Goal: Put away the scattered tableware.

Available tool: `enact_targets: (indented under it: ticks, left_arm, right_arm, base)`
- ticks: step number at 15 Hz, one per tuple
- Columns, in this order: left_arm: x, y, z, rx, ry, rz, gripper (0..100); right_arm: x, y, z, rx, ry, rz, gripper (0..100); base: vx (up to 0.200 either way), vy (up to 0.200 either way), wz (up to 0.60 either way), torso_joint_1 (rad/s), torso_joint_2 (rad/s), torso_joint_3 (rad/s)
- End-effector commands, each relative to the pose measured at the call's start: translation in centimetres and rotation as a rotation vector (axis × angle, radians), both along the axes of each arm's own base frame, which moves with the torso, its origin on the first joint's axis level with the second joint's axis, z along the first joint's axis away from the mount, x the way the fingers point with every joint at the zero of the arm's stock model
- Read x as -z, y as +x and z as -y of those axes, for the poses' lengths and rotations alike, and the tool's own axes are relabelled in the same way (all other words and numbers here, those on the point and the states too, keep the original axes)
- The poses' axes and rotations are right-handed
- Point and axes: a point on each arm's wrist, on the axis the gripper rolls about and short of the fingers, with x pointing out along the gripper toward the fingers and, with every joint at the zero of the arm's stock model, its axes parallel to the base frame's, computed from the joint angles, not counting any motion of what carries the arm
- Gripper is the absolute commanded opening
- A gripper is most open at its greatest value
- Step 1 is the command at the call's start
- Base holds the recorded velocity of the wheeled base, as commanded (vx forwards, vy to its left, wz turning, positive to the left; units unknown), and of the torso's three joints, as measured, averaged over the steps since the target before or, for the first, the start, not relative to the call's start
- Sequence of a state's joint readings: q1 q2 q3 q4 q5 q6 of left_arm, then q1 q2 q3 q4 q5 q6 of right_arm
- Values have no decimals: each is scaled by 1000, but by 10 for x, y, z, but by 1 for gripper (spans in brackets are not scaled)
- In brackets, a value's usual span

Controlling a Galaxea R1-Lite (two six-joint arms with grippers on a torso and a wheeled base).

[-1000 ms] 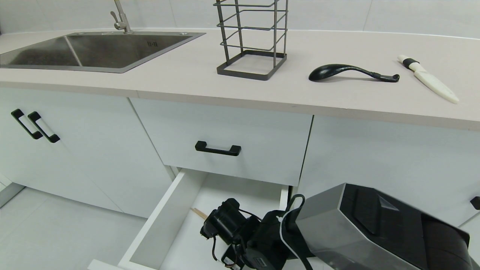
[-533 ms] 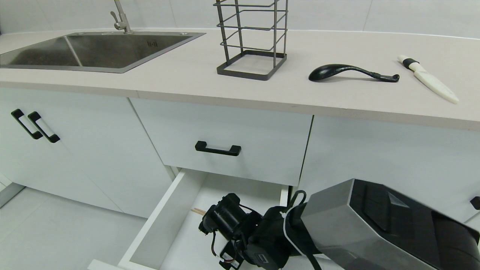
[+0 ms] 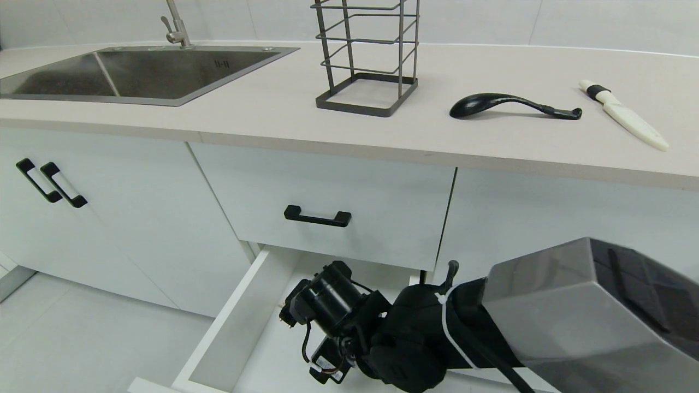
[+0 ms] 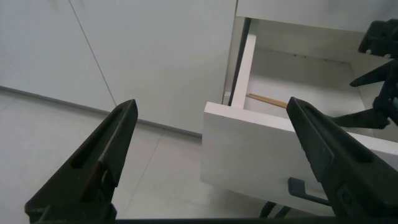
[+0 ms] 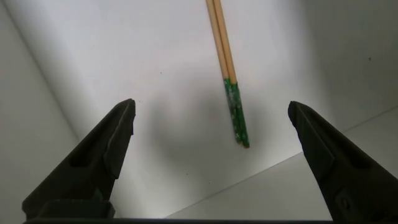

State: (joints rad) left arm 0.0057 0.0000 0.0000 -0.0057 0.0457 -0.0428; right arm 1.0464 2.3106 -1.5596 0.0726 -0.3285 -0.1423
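A pair of wooden chopsticks (image 5: 225,68) with green ends lies flat on the white floor of the open lower drawer (image 3: 240,322). My right gripper (image 5: 211,109) hangs open just above them, with nothing held between its fingers. In the head view the right arm's wrist (image 3: 338,322) sits inside the drawer and hides the fingers. My left gripper (image 4: 211,104) is open and empty, low beside the drawer's front panel (image 4: 261,149), and the chopsticks (image 4: 267,99) show past the drawer's wall. On the counter lie a black spoon (image 3: 510,105) and a white knife (image 3: 622,114).
A dark wire rack (image 3: 367,60) stands mid-counter, with a steel sink (image 3: 136,71) at the far left. A closed drawer with a black handle (image 3: 317,216) sits directly above the open one. Cabinet doors with black handles (image 3: 49,183) are to the left.
My right wrist has shifted slightly left and upward, while the forearm swung to the right. My right gripper has let go of the chopsticks; the spoon and knife lie as before.
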Motion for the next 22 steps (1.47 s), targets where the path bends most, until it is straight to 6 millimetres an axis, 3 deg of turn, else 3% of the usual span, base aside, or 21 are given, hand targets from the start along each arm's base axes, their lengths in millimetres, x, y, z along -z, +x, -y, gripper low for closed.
enact_targets:
  ticks: [1,4,8,13,18,22]
  left_arm:
    - [0,0,0,-1,0,0,100]
    - [0,0,0,-1,0,0,100]
    - [0,0,0,-1,0,0,100]
    - [0,0,0,-1,0,0,100]
    - [0,0,0,-1,0,0,100]
    - [0,0,0,-1,0,0,100]
  right_arm:
    - [-29,-10,7,-12,62,36,100]
    - [-50,-27,14,-57,155,67,100]
    - [-84,-52,40,-110,226,82,100]
    - [-90,-74,70,-237,392,132,100]
    - [-89,-95,133,-450,481,46,100]
    - [-89,-86,170,-429,497,57,100]
  base:
    - [0,0,0,0,0,0]
    - [0,0,0,0,0,0]
    - [0,0,0,0,0,0]
    - [0,0,0,0,0,0]
    - [0,0,0,0,0,0]
    - [0,0,0,0,0,0]
